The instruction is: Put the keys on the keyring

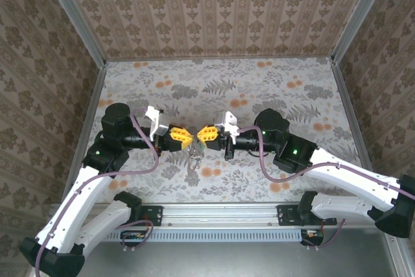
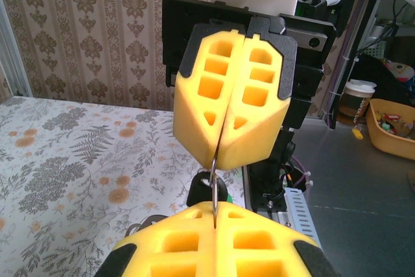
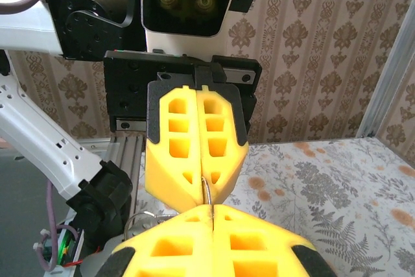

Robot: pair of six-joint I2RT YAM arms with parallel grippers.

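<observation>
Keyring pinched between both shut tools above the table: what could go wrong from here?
1. Both the left tool and right tool pinch the thin keyring at their very tips; pulling apart could slip or bend it.
2. What look like the keys hang just below, above the table; a slip would likely drop them.
</observation>
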